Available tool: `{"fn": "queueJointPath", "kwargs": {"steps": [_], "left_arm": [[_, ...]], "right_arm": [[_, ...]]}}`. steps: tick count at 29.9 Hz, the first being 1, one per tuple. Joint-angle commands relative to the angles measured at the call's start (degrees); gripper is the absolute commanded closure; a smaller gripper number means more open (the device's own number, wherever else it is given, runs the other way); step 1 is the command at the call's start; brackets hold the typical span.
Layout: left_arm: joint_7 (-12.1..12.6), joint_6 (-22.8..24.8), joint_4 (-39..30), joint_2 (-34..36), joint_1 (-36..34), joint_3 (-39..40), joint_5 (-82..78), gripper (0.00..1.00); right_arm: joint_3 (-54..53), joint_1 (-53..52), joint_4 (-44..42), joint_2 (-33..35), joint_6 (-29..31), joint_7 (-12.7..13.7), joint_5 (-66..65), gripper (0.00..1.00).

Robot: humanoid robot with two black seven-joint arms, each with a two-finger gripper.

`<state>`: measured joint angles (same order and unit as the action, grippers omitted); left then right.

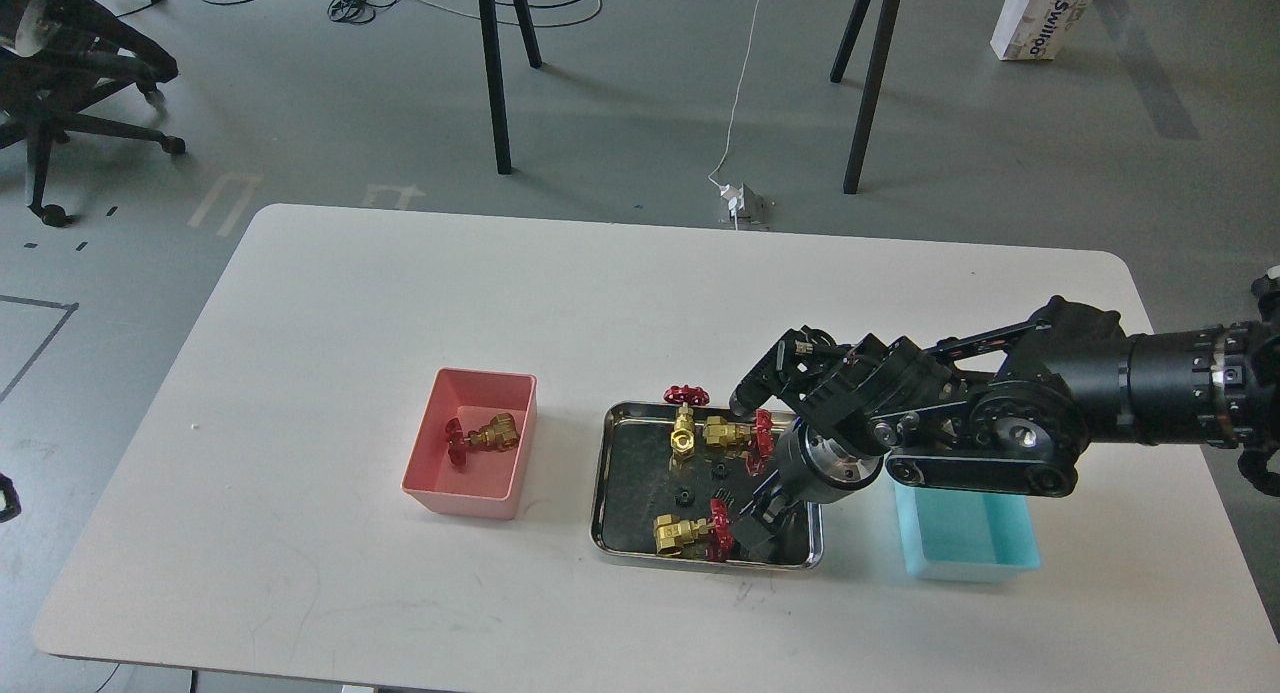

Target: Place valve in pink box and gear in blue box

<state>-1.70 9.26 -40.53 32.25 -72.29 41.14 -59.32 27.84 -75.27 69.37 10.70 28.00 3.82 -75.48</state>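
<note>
The right arm reaches in over the steel tray (604, 473), and its jaws (752, 528) point down into the tray's near right corner; they are dark and seen against the dark tray floor, so I cannot tell whether they are parted, closed or holding anything. Only a small part of the left arm is in view, at the left edge. Just to the left of the jaws lies a valve (690, 533), its red handwheel nearly touching them. Farther back from the jaws, two more valves (712, 428) lie close together at the tray's far side, one partly under the wrist. Between these and the jaws sit small black gears (684, 495), hard to pick out on the reflective metal; how many there are I cannot say. Well to the left of the jaws, the pink box (470, 443) already holds one valve. Just to the right of the jaws, half hidden beneath the forearm, the blue box (965, 543) looks empty where it shows. The main risk I see is crowding: if a gear is the target, the jaws coming down so near the handwheel could nudge that valve or clip it along with the gear. A gear this small could also slip out on the lift, or be carried to the wrong bin.
</note>
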Motion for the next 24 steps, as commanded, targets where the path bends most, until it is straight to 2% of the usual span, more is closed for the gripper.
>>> {"fn": "queueJointPath", "kwargs": {"steps": [1, 5, 9, 12, 18, 24], "left_arm": [[-0.06, 0.06, 0.45, 0.0, -0.39, 0.09, -0.01, 0.02], [0.03, 0.06, 0.45, 0.0, -1.36, 0.09, -0.01, 0.02], [0.03, 0.06, 0.54, 0.0, -2.33, 0.0, 0.0, 0.02], [0.03, 0.06, 0.54, 0.0, -2.42, 0.0, -0.01, 0.02], [0.03, -0.03, 0.54, 0.0, -2.42, 0.0, -0.01, 0.02], [0.03, 0.06, 0.54, 0.09, -2.5, -0.09, -0.01, 0.02]], "right_arm": [[1.6, 0.21, -1.87, -2.52, 0.0, -0.04, 0.07, 0.03], [2.05, 0.56, -2.31, -3.4, 0.0, -0.21, -0.81, 0.04], [2.66, 0.91, -3.54, -3.75, 0.0, -2.14, -2.04, 0.06], [2.84, 0.91, -3.81, -4.28, 0.0, -2.41, -2.3, 0.08], [3.19, 1.09, -3.9, -4.72, 0.0, -4.16, -4.59, 0.28], [3.54, 0.74, -3.9, -4.9, 0.0, -4.43, -5.21, 0.35]]}}
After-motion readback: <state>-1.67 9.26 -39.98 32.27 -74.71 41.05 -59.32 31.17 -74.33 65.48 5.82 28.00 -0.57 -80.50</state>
